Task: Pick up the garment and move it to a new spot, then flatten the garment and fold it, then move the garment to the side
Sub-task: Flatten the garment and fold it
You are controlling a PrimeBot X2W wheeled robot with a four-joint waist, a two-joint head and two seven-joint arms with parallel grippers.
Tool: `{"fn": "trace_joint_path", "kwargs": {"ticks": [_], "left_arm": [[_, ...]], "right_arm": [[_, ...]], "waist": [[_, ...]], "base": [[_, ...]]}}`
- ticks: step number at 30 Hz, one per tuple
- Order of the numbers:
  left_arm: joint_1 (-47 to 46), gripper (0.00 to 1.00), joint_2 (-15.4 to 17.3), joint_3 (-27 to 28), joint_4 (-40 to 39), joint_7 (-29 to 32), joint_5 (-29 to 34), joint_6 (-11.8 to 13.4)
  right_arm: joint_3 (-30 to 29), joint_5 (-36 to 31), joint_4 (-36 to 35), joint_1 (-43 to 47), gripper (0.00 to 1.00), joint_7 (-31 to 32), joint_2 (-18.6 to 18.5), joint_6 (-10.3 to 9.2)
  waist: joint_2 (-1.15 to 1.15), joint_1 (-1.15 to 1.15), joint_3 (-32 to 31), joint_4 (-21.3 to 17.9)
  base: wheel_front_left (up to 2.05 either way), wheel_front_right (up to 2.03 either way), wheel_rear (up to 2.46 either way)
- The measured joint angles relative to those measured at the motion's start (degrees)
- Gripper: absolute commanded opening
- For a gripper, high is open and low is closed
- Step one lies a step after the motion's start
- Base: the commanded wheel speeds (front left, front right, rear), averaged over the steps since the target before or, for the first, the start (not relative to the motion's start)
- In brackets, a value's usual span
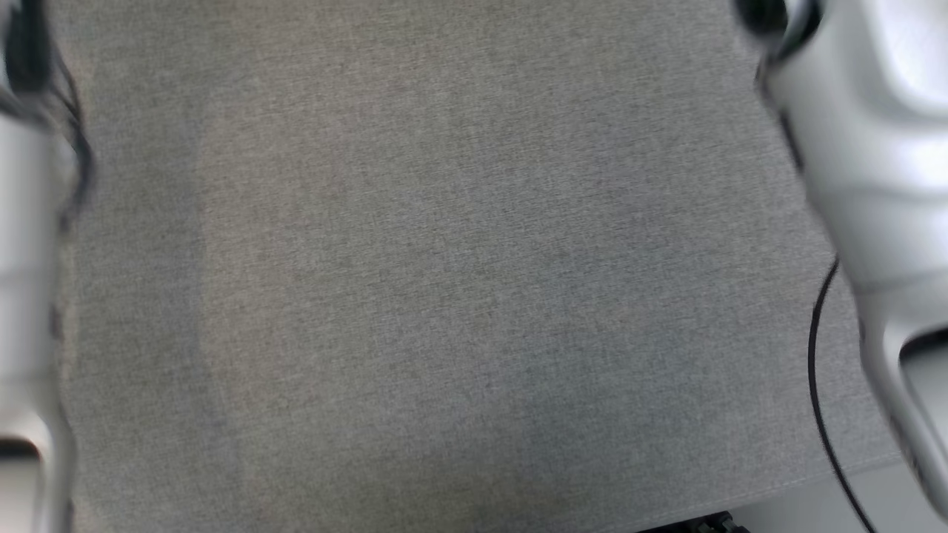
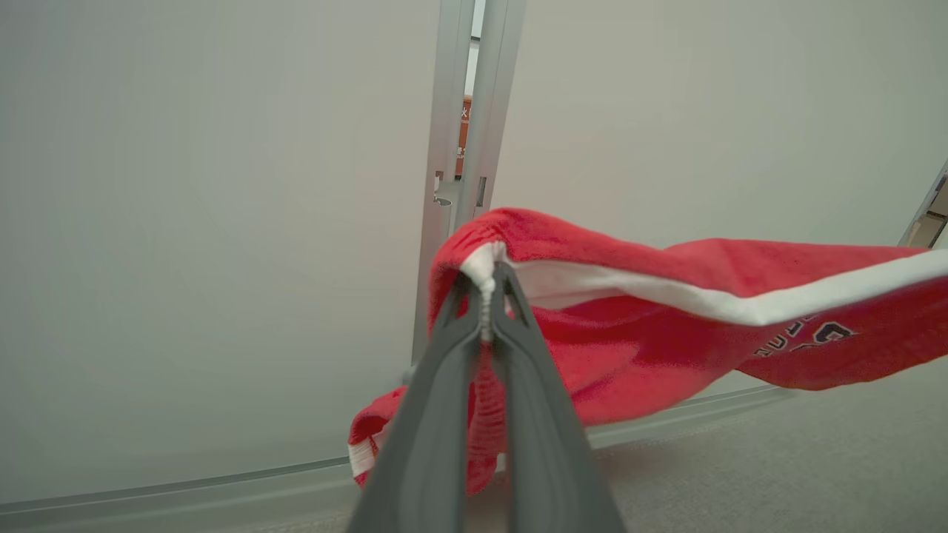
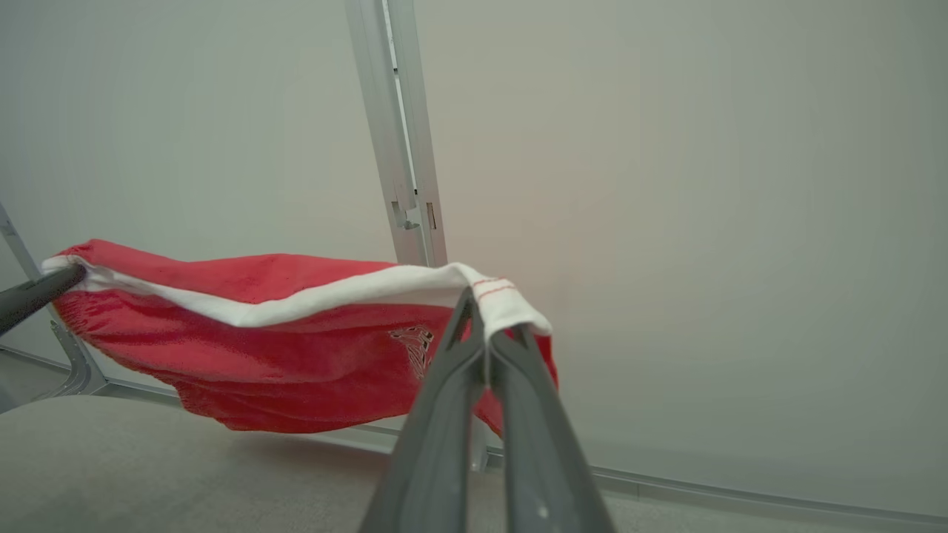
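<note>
One red garment [image 2: 666, 333] is stretched between two tools, held up over the one grey counter [image 2: 815, 459]. The left tool [image 2: 485, 292] is clenched on one end of the garment's white band [image 2: 703, 300]. Cloth is bunched between its two fingers and droops below the tips, and the rest runs off to that tool's right. The right tool [image 3: 485, 329] is clenched on the band's other end, and the garment spreads away to its left and sags beneath its tips. Beyond the tips stands a pale wall with one metal post [image 3: 400, 148]. In the head view, the left forearm [image 1: 26, 296] and right forearm [image 1: 874, 148] flank the counter, with one black cable [image 1: 815, 385] beside the right one.
</note>
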Motion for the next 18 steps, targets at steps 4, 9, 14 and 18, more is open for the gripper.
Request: {"fn": "trace_joint_path", "kwargs": {"ticks": [4, 9, 14, 18], "left_arm": [[10.87, 0.00, -0.20, -2.99, 0.47, -4.34, -3.11, -0.21], [25.60, 0.00, 1.83, -6.93, -6.80, -5.91, -5.66, -0.30], [45.67, 0.00, 0.35, -5.14, -15.72, -6.17, -5.15, -0.29], [61.81, 0.00, -1.64, -2.72, -20.67, -6.30, -2.26, 0.87]], "right_arm": [[3.89, 3.16, -7.71, 11.48, 0.00, -0.15, -3.57, -0.02], [5.11, -4.45, -22.77, 25.13, 0.00, -0.19, -12.44, -0.01], [3.54, -8.69, -32.61, 45.35, 0.00, -0.20, -15.79, 0.01], [2.72, -11.34, -36.64, 60.70, 0.00, -0.20, -17.74, 0.01]], "waist": [[0.00, -0.01, 0.26, 0.88], [0.00, -0.01, -1.29, 1.22], [0.00, -0.02, -5.23, 1.64], [0.00, -0.02, -10.06, 2.02]], "base": [[0.00, 0.00, 0.00], [0.00, 0.00, 0.00], [0.00, 0.00, 0.00], [0.00, 0.00, 0.00]]}}
